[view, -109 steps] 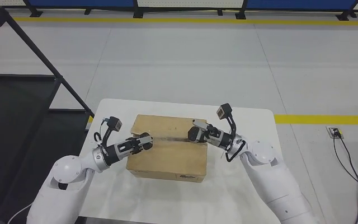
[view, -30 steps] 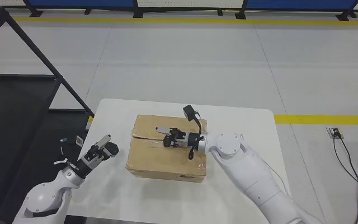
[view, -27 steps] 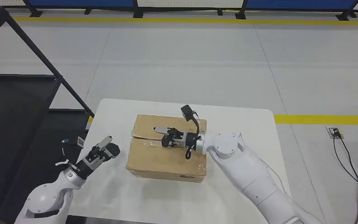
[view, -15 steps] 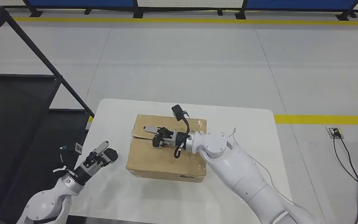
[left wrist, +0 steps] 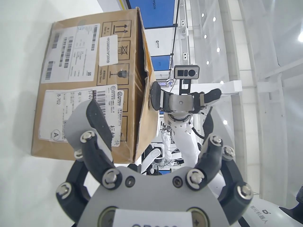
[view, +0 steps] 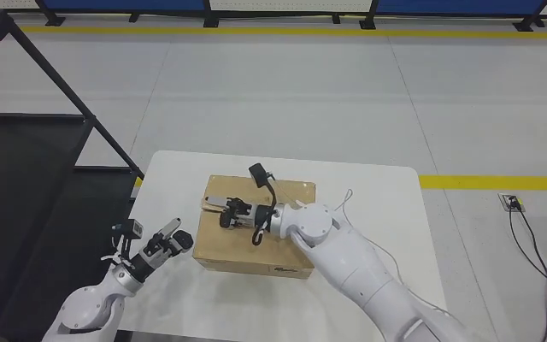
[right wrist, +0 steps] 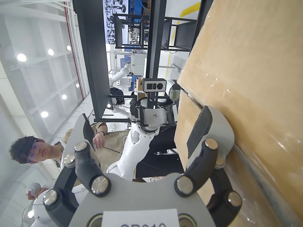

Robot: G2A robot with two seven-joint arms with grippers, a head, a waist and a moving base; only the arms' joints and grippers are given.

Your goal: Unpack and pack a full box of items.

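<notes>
white tbl | cardboard box on it, ctr

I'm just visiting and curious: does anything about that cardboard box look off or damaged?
Yes. The cardboard box isn't fully shut: one top flap at its end stands ajar, showing a dark gap beneath. The right tool, open, sits right at that flap.

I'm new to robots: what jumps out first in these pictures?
A brown cardboard box sits in the middle of a white table. The right hand lies open on its top, one finger against the cardboard. The left hand hangs open just off the box's labelled side.
</notes>
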